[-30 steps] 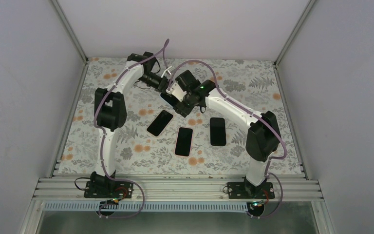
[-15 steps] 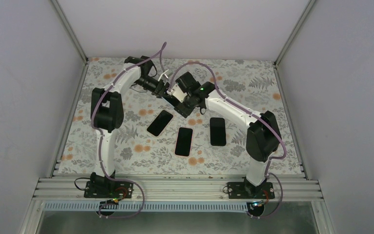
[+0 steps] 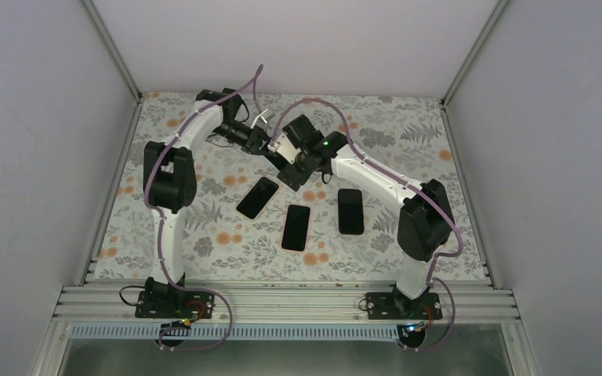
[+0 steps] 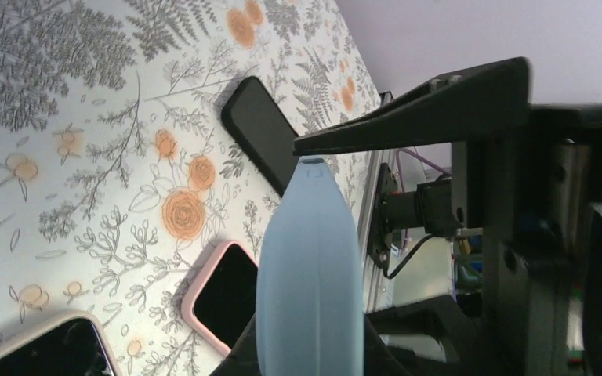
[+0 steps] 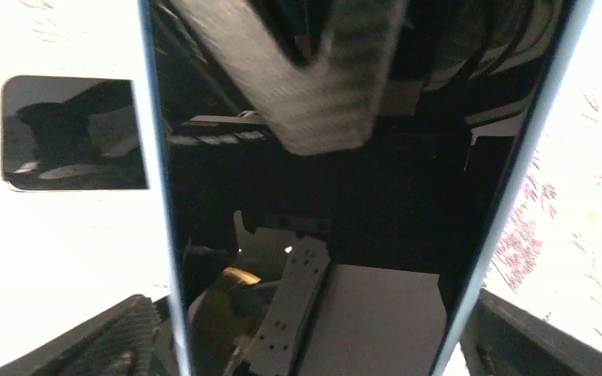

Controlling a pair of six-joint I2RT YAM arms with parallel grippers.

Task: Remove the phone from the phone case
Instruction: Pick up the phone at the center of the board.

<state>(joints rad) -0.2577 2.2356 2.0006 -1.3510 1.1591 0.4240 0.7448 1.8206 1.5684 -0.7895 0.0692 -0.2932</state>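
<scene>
Above the back of the floral table [image 3: 407, 133] the two arms meet. My right gripper [image 5: 313, 329] is wide open around the width of the phone [image 5: 345, 180], with dark fingers [image 5: 117, 337] at both long sides. The phone's glossy black screen fills the right wrist view, with the light blue phone case [image 5: 534, 117] showing along its edges. My left gripper [image 4: 310, 352] is shut on a bulging edge of the light blue phone case [image 4: 310, 258], seen edge-on. In the top view the left gripper [image 3: 269, 148] and right gripper [image 3: 288, 168] nearly touch.
Three other phones lie on the table in front of the grippers: a cream-cased one [image 3: 257, 197], a pink-cased one [image 3: 296, 226] and a black one [image 3: 350, 211]. White walls close the left, right and back sides. A metal rail [image 3: 282, 301] runs along the near edge.
My left gripper has closed on the blue case edge and its arm has drawn slightly back and left. The right gripper has opened wider, letting go of the phone.
</scene>
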